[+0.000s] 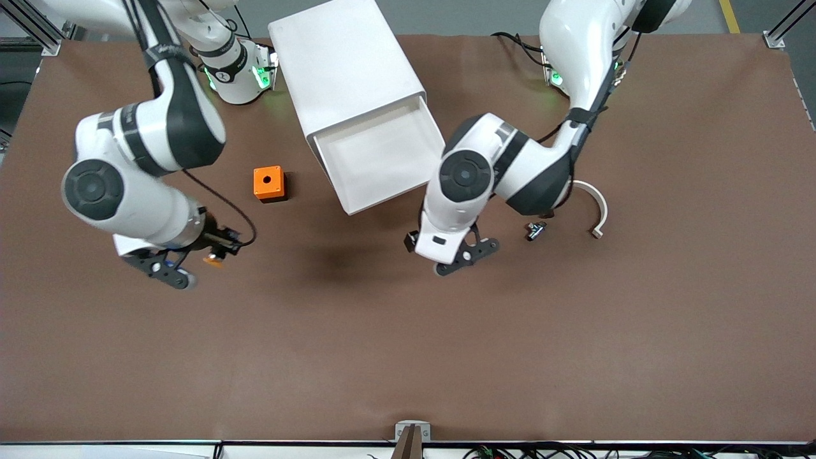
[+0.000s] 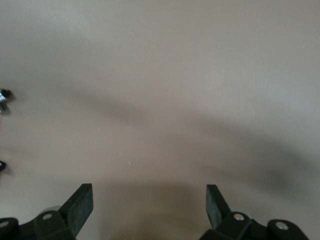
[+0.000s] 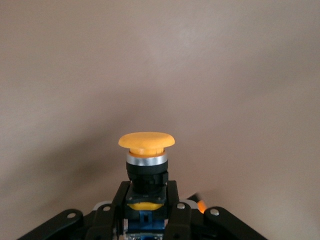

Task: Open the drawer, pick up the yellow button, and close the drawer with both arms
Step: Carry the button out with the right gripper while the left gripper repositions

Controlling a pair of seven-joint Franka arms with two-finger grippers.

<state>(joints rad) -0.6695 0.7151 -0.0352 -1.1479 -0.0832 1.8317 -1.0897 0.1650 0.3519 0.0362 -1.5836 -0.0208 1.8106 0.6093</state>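
Note:
The drawer [image 1: 376, 159] stands pulled out of the top of the white cabinet [image 1: 344, 70], and its white tray shows nothing in it. My right gripper [image 1: 213, 252] is shut on the button [image 1: 213, 259] and holds it over bare table toward the right arm's end. In the right wrist view the button [image 3: 146, 141] stands between the fingers [image 3: 112, 205], with an orange cap, a silver ring and a black and blue body. My left gripper [image 1: 468, 258] is open and empty over the table, by the drawer's front corner. Its fingers [image 2: 80, 207] stand wide apart over bare brown mat.
An orange box with a hole [image 1: 269, 183] sits on the table between the cabinet and my right arm. A small black part [image 1: 535, 229] and a white curved strip [image 1: 596, 210] lie beside my left arm. Small dark parts [image 2: 4, 95] show at the left wrist view's edge.

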